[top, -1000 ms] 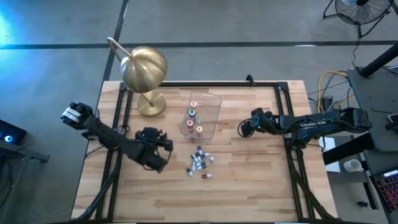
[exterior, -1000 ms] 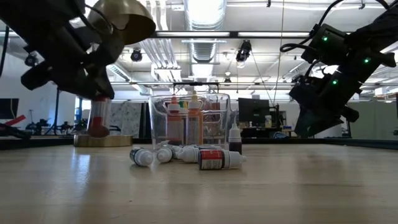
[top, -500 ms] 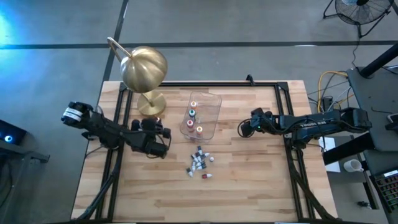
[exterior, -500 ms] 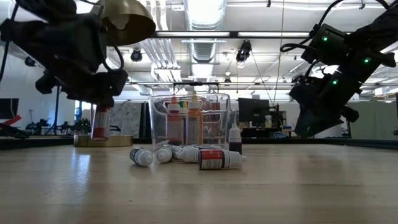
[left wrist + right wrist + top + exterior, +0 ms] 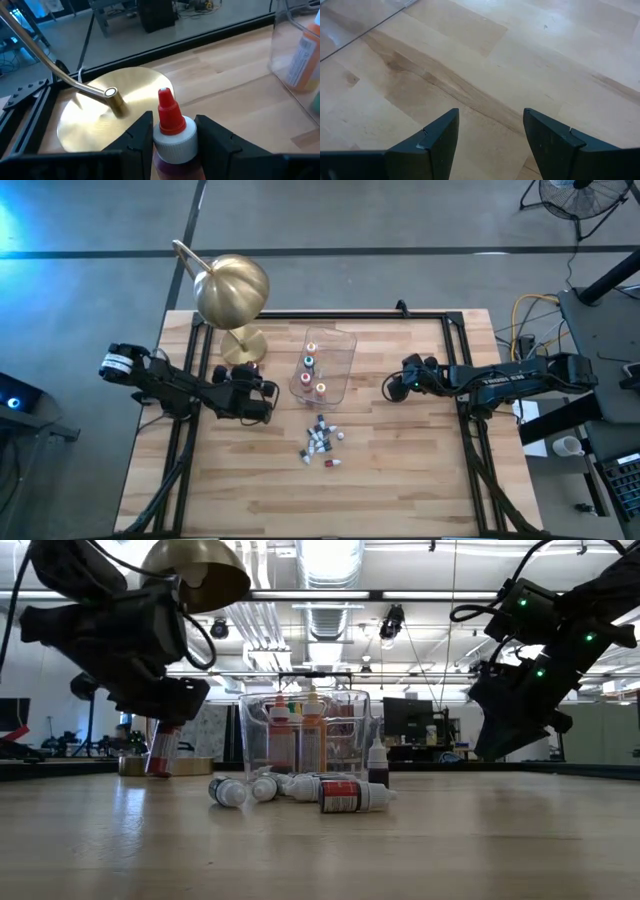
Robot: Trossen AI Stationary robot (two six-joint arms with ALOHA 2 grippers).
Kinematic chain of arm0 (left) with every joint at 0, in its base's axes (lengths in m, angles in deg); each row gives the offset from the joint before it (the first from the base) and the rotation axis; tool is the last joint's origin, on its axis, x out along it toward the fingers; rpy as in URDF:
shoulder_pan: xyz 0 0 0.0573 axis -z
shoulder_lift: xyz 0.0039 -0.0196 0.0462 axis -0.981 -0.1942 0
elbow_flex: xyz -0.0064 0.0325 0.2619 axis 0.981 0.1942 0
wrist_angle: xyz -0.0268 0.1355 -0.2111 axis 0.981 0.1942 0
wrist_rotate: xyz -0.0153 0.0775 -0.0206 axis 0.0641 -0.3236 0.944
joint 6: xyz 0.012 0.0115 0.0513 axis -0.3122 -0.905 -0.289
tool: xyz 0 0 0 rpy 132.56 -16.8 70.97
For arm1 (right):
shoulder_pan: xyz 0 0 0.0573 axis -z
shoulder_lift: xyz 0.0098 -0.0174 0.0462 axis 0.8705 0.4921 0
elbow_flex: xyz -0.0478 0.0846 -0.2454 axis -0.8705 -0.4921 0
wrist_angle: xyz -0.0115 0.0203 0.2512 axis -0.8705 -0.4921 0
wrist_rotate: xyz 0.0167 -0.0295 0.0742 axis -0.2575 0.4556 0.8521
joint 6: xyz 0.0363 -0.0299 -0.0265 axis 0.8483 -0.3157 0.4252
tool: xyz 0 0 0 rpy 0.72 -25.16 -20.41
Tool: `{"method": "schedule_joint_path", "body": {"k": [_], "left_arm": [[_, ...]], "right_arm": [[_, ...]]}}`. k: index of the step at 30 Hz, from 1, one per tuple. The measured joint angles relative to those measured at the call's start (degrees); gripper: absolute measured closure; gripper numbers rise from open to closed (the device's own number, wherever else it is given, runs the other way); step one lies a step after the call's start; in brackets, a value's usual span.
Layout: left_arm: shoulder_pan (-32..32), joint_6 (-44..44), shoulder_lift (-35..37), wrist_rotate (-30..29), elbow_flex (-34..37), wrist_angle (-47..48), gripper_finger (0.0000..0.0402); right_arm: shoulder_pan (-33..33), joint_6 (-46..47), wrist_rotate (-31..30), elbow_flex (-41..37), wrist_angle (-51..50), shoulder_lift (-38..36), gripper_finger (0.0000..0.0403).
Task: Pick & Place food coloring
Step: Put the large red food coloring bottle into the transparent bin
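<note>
Left gripper (image 5: 257, 388) has carried its red-capped bottle (image 5: 171, 131) toward the lamp (image 5: 232, 292) base.
Tub (image 5: 336, 370) beside; fingers pinch the bottle; right gripper (image 5: 490, 132) spread, empty.

Red-capped bottle (image 5: 171, 131) upright between fingers (image 5: 134, 137), others (image 5: 321, 442) scattered

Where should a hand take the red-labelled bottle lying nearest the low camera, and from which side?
Grip the red-labelled bottle across the middle of its round body, coming straight down from above. It lies on its side at the near edge of the loose pile, cap pointing sideways, so the body is the widest free part. The fingers should close across the body, not along it.
</note>
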Motion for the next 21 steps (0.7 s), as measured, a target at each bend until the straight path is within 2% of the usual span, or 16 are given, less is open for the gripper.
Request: {"method": "schedule_joint_path", "body": {"k": [9,21], "left_arm": [[0.13,-0.35,0.00,1.25,-0.09,-0.75,0.0287],[1.47,-1.00,0.07,6.93,-2.59,-0.41,0.0281]], "right_arm": [[0.00,3.31,0.00,-0.02,0.00,0.00,0.0188],[0.00,3.43,-0.02,-0.02,0.00,0.00,0.0188]]}}
